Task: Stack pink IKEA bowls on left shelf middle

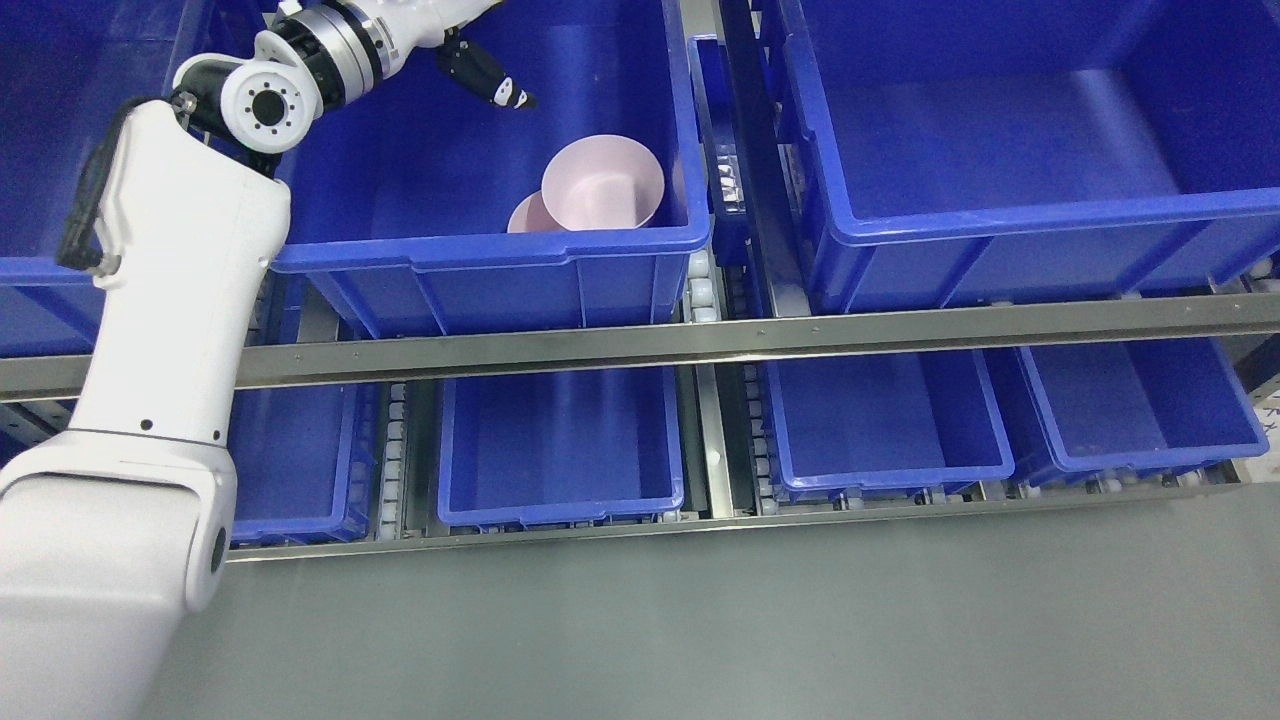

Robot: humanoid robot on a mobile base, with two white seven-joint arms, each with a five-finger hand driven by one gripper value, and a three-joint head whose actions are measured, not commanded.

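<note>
White, smooth plastic casing is covering the robot's left arm [170,330], which is rising from the lower left and bending right over the upper shelf. Its hand [480,75] is hovering near the top edge, above the back of a glossy blue bin [480,255]; only a dark fingertip or two is showing, so whether the fingers are spread or curled cannot be told, and nothing is visibly being held.

Inside that bin, near its front wall, a pale pink bowl [603,185] is sitting roughly upright, its round matte opening facing up. A second pink bowl [527,215] is peeking out just behind its lower left edge, touching or partly nested; which one cannot be told. The bowls are appearing gathered in the bin, though a neat upright stack is not yet showing.

Further right, past a steel upright, a larger blue bin [1000,150] is sitting. Below a brushed metal rail [760,335], smaller blue bins [560,450] are lining the lower shelf.
</note>
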